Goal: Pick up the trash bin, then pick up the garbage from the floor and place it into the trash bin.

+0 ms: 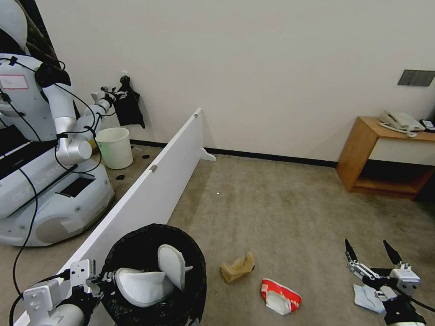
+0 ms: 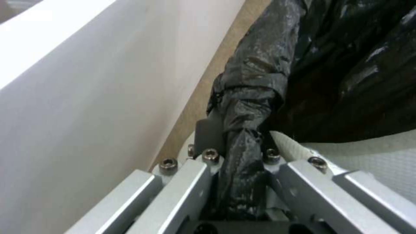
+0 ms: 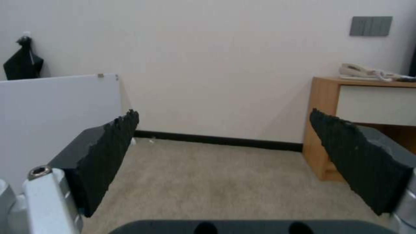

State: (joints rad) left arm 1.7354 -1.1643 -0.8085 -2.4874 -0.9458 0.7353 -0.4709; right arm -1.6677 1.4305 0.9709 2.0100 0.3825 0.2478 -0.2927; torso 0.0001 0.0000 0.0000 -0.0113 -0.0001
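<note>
The trash bin [image 1: 136, 244], lined with a crinkled black bag, hangs at the lower left of the head view. My left gripper [image 1: 99, 280] is shut on its rim. In the left wrist view the fingers [image 2: 208, 133] pinch the bunched black bag [image 2: 247, 107]. Two white slippers [image 1: 152, 277] lie inside the bin, and one slipper [image 2: 372, 159] shows beside the clamped rim. On the carpet lie a brown paper scrap [image 1: 237, 267], a red-white packet [image 1: 279, 295] and a pale blue mask [image 1: 366, 298]. My right gripper [image 1: 367, 245] is open high above the floor, with nothing between its fingers [image 3: 108, 156].
A long white partition board [image 1: 154, 181] runs from the bin toward the back wall. Behind it stand another robot [image 1: 45, 158] and a small cream bucket [image 1: 114, 147]. A wooden side table [image 1: 385, 154] with a phone [image 1: 398, 121] stands at the right wall.
</note>
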